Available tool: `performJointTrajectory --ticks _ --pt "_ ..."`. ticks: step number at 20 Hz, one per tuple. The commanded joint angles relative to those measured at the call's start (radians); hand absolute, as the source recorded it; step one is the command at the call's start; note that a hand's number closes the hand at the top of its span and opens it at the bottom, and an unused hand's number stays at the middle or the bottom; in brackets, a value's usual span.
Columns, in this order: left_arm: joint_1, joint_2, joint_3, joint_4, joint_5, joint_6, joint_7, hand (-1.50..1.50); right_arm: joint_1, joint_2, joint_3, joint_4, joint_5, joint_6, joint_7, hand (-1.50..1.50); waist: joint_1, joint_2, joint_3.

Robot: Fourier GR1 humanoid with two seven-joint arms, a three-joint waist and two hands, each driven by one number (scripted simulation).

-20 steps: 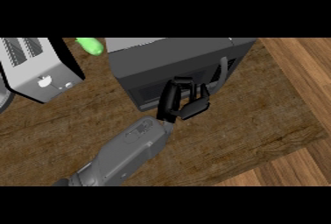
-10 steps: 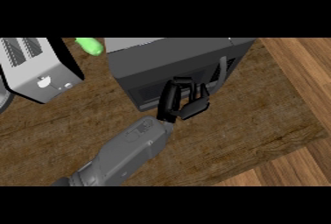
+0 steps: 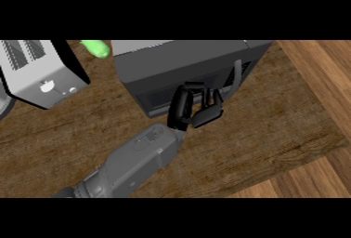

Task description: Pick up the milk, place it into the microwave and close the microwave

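The dark grey microwave [image 3: 185,65] stands at the back of the wooden counter, and its door looks closed, with the vertical handle [image 3: 234,76] at the right of its front. My left hand [image 3: 194,108] is at the lower part of the door, half open, with its fingers curled in front of the dark window. The grey forearm [image 3: 133,160] comes in from the lower left. No milk shows anywhere in the view. My right hand is out of view.
A silver toaster [image 3: 41,74] stands at the left, and a green object [image 3: 96,48] lies behind it beside the microwave. A rounded grey rim [image 3: 4,108] shows at the far left. The counter's edge [image 3: 295,160] runs diagonally at the lower right, with wooden floor beyond.
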Motion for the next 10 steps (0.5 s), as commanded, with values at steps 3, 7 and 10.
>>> performJointTrajectory --ticks 3,7,10 --pt "-0.088 0.001 0.052 0.086 0.03 -0.011 -0.004 1.5 -0.017 -0.04 -0.02 0.03 0.018 0.011 -0.009 -1.5 -0.003 0.014 0.0" --pt "-0.088 0.001 0.047 0.087 0.047 -0.01 -0.023 1.5 -0.027 -0.051 -0.03 0.059 -0.003 0.027 -0.01 -1.5 -0.004 0.015 0.001" --pt "-0.093 0.001 0.04 0.088 0.064 -0.011 -0.025 1.5 -0.036 -0.053 -0.033 0.081 -0.019 0.033 -0.008 -1.5 -0.003 0.016 0.001"
